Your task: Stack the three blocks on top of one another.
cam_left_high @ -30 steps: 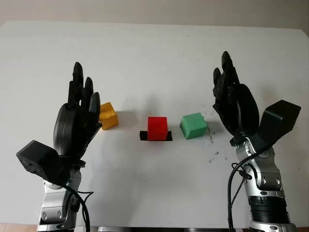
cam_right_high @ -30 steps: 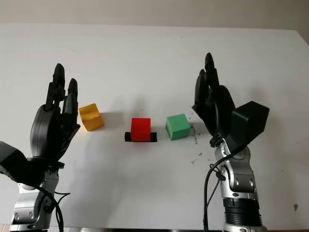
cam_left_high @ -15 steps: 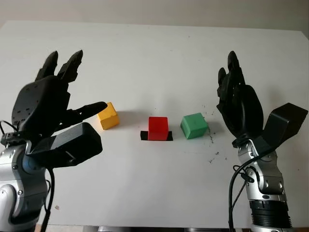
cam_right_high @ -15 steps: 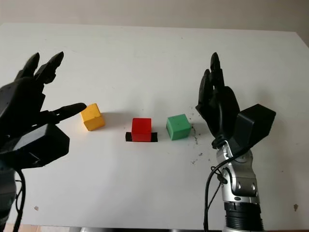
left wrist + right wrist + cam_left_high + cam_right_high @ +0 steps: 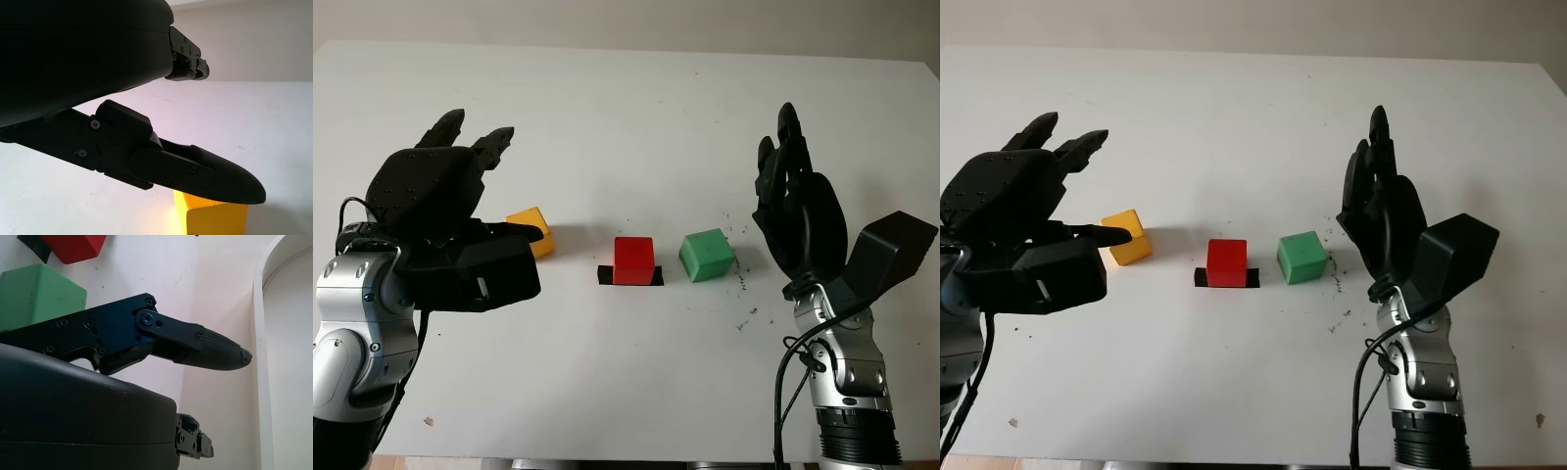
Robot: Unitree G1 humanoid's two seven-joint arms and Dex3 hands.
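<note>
Three blocks stand in a row on the white table (image 5: pixel 626 108). The yellow block (image 5: pixel 534 228) is at the left, partly hidden by my left hand (image 5: pixel 484 191); it shows again as the yellow block (image 5: pixel 211 219) under a black finger. The red block (image 5: pixel 633 259) sits in the middle on a black tape mark (image 5: pixel 629 278). The green block (image 5: pixel 707 255) is just right of it, also seen as the green block (image 5: pixel 34 296) with the red block (image 5: pixel 73 246). My left hand hovers open over the yellow block. My right hand (image 5: pixel 790 181) is raised open, right of the green block.
Small dark specks (image 5: pixel 744 318) mark the table right of the green block. The table's far edge (image 5: pixel 626 47) meets a pale wall.
My left hand has turned from upright to palm down and swung in over the yellow block. The right hand has shifted slightly right. No block has moved.
</note>
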